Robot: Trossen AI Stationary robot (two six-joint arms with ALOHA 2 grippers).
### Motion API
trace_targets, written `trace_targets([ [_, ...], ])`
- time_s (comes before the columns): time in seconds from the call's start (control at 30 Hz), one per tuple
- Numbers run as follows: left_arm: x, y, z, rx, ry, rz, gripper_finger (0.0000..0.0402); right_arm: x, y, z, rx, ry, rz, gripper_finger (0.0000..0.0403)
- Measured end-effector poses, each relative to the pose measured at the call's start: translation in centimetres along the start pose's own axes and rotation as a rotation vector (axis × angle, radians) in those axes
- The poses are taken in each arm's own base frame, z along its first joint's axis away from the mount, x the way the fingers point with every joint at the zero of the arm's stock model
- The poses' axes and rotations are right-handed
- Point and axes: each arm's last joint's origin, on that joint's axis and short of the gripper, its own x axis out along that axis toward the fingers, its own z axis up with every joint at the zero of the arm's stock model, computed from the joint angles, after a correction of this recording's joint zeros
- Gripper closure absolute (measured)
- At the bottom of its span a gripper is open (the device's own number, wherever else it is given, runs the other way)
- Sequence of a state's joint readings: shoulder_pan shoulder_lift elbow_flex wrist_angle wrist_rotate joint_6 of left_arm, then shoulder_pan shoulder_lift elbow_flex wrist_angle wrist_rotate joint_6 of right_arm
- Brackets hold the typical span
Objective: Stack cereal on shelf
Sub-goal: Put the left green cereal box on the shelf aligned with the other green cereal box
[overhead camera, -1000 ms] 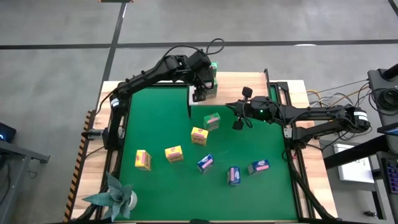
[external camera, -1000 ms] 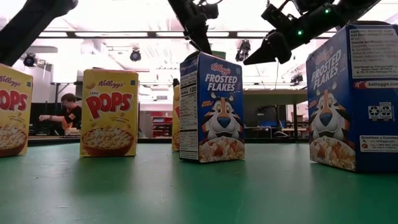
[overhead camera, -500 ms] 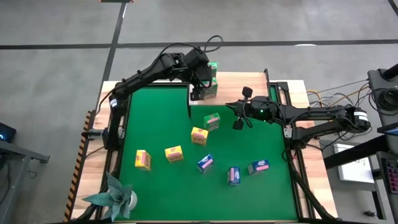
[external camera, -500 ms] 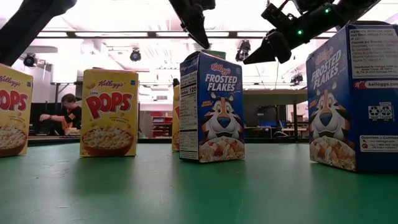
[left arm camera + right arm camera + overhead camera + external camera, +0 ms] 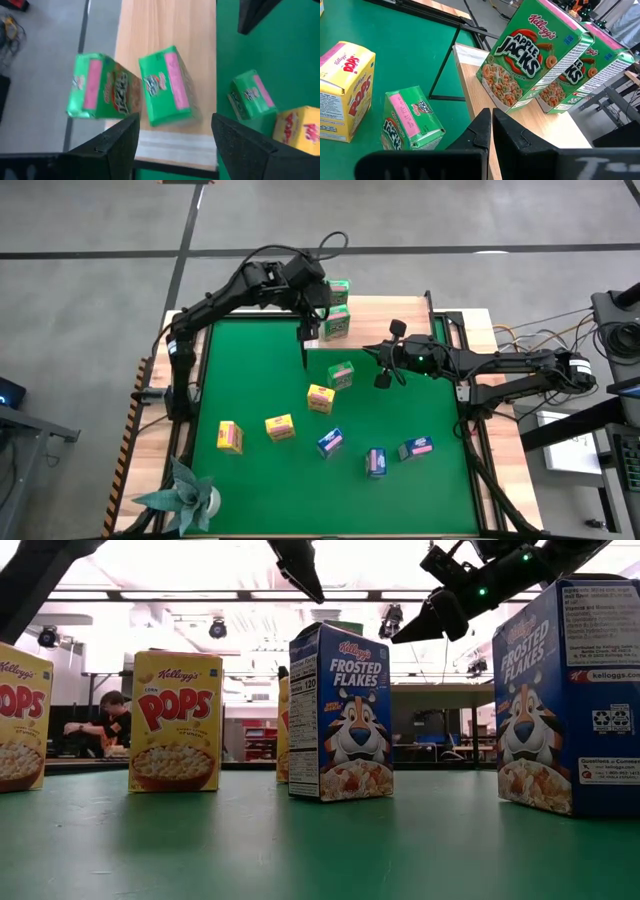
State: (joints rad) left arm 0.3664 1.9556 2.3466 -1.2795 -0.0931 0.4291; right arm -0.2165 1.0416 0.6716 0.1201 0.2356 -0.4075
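Two green cereal boxes (image 5: 337, 288) (image 5: 335, 325) stand upright on their bases on the wooden shelf (image 5: 390, 315), side by side in the left wrist view (image 5: 102, 87) (image 5: 165, 85). My left gripper (image 5: 172, 145) hangs open above the shelf's left end (image 5: 308, 330), clear of both boxes. A third green box (image 5: 341, 374) lies on the green mat. My right gripper (image 5: 385, 375) hovers shut beside it (image 5: 492, 130), touching nothing.
Yellow boxes (image 5: 320, 397) (image 5: 280, 427) (image 5: 230, 437) and blue boxes (image 5: 330, 442) (image 5: 376, 462) (image 5: 416, 448) are scattered on the green mat (image 5: 250, 370). A teal paper plant (image 5: 180, 495) sits at the near left corner. A person shows far behind the table (image 5: 105, 720).
My left gripper has risen and drawn back toward the table's left edge, away from the two green boxes on the shelf, with its fingers open. Both boxes stay standing where they were. My right arm has kept still.
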Motion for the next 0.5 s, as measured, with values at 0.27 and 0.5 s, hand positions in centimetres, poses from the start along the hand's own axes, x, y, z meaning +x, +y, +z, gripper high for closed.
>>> trace_targets([
  [0.27, -0.3, -2.4, -0.2, 0.006, 0.089, -0.072, 0.0171, 0.0, 0.1, -0.1, 0.022, 0.012, 0.005, 0.0394],
  [0.5, 0.1, -5.2, 0.1, 0.026, 0.132, -0.128, 0.0171, 0.0, 0.4, -0.3, 0.029, -0.015, 0.089, 0.0394],
])
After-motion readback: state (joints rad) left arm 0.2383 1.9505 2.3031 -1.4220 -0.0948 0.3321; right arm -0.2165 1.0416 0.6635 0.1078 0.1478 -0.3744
